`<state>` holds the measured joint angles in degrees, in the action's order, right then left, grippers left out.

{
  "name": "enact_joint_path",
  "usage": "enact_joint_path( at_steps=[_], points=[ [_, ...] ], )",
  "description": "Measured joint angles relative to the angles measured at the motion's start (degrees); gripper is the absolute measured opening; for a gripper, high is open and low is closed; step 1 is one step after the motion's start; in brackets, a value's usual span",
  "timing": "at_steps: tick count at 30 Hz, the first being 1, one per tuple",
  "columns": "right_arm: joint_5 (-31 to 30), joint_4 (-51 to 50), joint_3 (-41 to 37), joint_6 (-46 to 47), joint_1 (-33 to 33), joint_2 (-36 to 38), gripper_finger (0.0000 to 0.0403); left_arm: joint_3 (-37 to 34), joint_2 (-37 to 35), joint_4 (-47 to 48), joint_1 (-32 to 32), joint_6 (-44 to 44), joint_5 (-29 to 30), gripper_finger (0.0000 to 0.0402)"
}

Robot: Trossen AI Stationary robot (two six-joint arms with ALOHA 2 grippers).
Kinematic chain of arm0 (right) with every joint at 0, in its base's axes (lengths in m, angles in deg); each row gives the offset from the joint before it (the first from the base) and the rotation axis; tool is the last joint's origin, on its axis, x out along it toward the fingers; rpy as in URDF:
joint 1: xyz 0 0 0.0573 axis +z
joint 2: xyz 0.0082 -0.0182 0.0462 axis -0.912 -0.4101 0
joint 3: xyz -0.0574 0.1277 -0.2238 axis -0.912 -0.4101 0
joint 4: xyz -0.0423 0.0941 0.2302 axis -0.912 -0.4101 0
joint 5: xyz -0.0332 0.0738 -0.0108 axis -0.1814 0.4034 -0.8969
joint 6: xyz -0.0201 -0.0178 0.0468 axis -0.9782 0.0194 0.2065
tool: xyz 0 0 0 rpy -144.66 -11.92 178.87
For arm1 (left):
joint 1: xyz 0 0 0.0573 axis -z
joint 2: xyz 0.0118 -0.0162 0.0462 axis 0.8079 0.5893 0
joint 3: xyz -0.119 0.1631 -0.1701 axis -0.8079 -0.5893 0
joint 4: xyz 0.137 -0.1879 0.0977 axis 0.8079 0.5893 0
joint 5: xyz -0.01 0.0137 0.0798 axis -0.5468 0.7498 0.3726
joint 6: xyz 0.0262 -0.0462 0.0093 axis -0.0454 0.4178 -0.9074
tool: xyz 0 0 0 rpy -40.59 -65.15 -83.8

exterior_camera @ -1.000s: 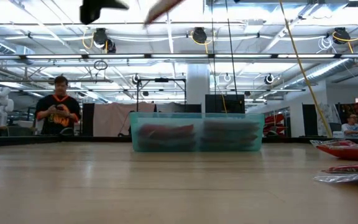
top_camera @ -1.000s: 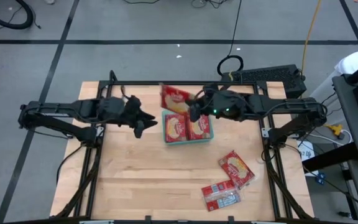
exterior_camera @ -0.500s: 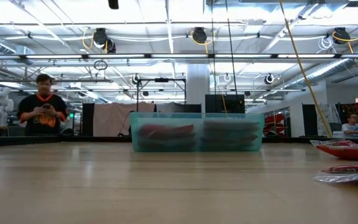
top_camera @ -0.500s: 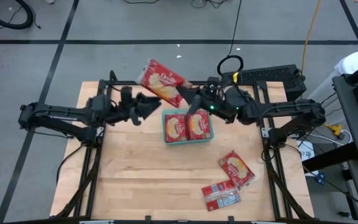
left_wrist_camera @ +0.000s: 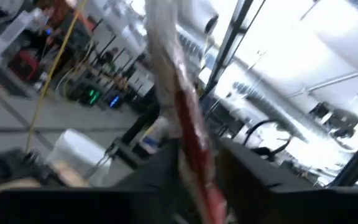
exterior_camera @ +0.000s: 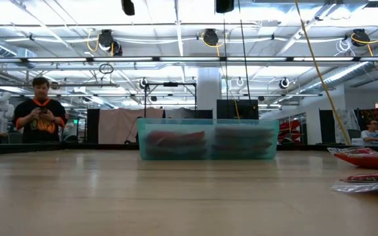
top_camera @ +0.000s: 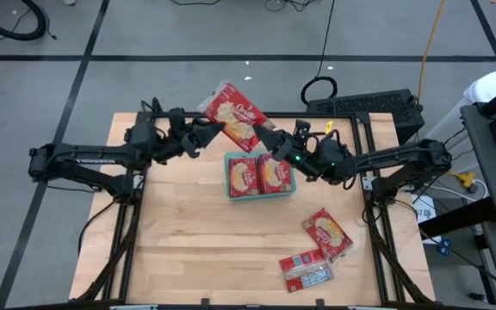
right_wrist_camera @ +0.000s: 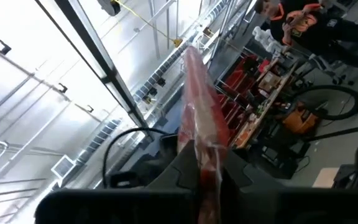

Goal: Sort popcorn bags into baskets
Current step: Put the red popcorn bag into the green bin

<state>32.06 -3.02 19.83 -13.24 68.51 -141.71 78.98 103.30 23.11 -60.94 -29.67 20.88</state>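
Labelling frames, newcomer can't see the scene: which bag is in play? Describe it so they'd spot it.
Find the teal tray at the table's far middle. Just beyond it, one red bag hangs in the air between the left end effector and right end effector. It alone is off the table; the others lie in the tray or near the right corner.

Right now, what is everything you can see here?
Flat red popcorn packet: one, red with cream picture, raised above the tray's far edge.
Shallow teal-green tray: one, far middle of table.
Packets in tray: two showing on top, red.
Loose packets: several overlapping, red and grey-white, table's near right.
Wooden table: one, pale.
Person: one, dark and orange top, room behind.
Left end effector: dark, at raised packet's left edge.
Right end effector: dark, shut on raised packet.
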Motion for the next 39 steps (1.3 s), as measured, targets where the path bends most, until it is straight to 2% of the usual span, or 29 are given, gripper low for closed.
enact_joint_path(
  at_steps=[3, 4, 7, 11, 13, 17, 19, 22, 26, 29, 35, 39],
  points=[
    [-0.09, 0.06, -0.06, -1.26, 0.0, 0.09, 0.0009, -0.05, 0.88, 0.24, -1.29, 0.67, -1.43, 0.0034],
    [-0.26, -0.11, -0.08, -1.39, 0.0, 0.06, 0.0013, -0.04, 1.06, 0.32, -1.78, 0.74, -1.83, 0.0021],
    [-0.19, -4.59, -0.1, 0.39, -0.02, 1.41, 0.0035, -0.02, 1.21, 1.84, -4.11, 0.96, -4.82, 0.0025],
    [3.5, -20.44, -0.11, 4.44, -0.32, 6.86, 0.0086, -0.04, 0.56, 4.69, -8.03, 0.94, -9.94, 0.0029],
    [7.41, -29.76, -0.11, 6.77, -1.28, 10.46, 0.0112, 0.0, 0.35, 5.33, -10.39, 0.94, -13.29, 0.0019],
    [16.88, -46.09, -0.11, 12.03, -4.45, 16.57, 0.0152, -0.04, 0.54, 9.26, -15.12, 3.94, -24.96, 0.0014],
    [21.49, -50.05, -0.11, 13.32, -6.39, 18.89, 0.0163, -0.02, 0.48, 11.47, -16.6, 4.23, -29.74, 0.0022],
    [27.99, -54.66, 0.64, 14.93, -9.79, 21.0, 0.0169, -0.04, 0.54, 15.46, -17.85, 3.9, -33.82, 0.0026],
    [35.01, -62.4, 5.07, 12.04, -13.81, 19.98, 0.0169, -0.04, 0.45, 15.53, -17.94, 4.76, -35.38, 0.0013],
    [42.72, -64.29, 8.19, 8.54, -16.38, 16.76, 0.0169, -0.02, 0.61, 15.78, -17.13, 4.94, -35.4, 0.0013],
    [54.86, -62.71, 10.47, 3.35, -18.71, 9.57, 0.0169, -0.02, 0.71, 18.05, -14.83, 5.01, -35.55, 0.0031],
    [57.31, -58.93, 10.47, -0.12, -18.82, 7.03, 0.0169, -0.02, 0.68, 18.98, -13.43, 4.55, -35.28, 0.0023]
  ],
)
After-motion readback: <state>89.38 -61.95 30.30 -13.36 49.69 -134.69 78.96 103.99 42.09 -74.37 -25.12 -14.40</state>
